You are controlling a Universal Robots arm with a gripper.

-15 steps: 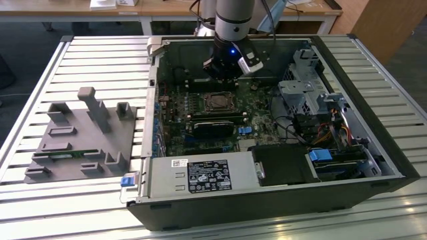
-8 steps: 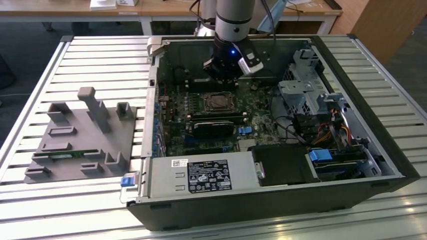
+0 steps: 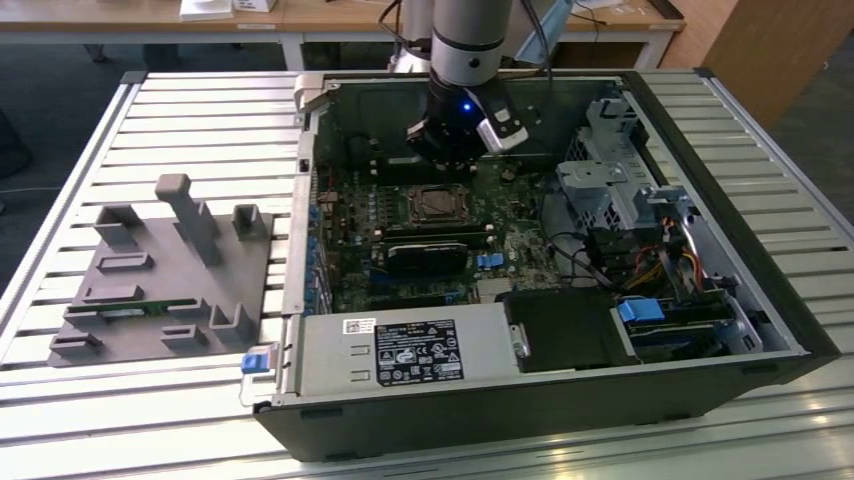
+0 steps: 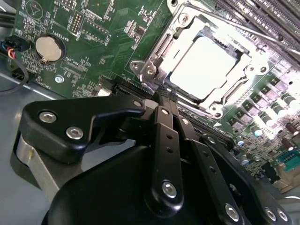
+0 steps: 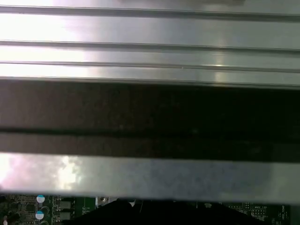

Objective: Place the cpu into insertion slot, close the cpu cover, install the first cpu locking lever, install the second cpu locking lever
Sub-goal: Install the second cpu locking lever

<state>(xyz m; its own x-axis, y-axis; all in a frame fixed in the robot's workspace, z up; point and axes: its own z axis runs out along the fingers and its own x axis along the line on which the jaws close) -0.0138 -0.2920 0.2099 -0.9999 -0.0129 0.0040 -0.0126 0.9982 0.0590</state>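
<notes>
In the second wrist view the cpu lies flat in the insertion slot, its silver top glaring bright. The cpu cover lies down around it as a silvery frame. My gripper has its black fingers drawn together, shut, with the tips at the socket's edge beside a corner screw. I cannot tell whether a locking lever sits between the tips. In the exterior view the gripper hangs just behind the insertion slot inside the open computer case.
A grey fixture block with pegs stands on the slatted table at the exterior view's left. Around the socket are memory slots, a coin battery, a black module, the power supply and the drive cage. Case wall shows in the first wrist view.
</notes>
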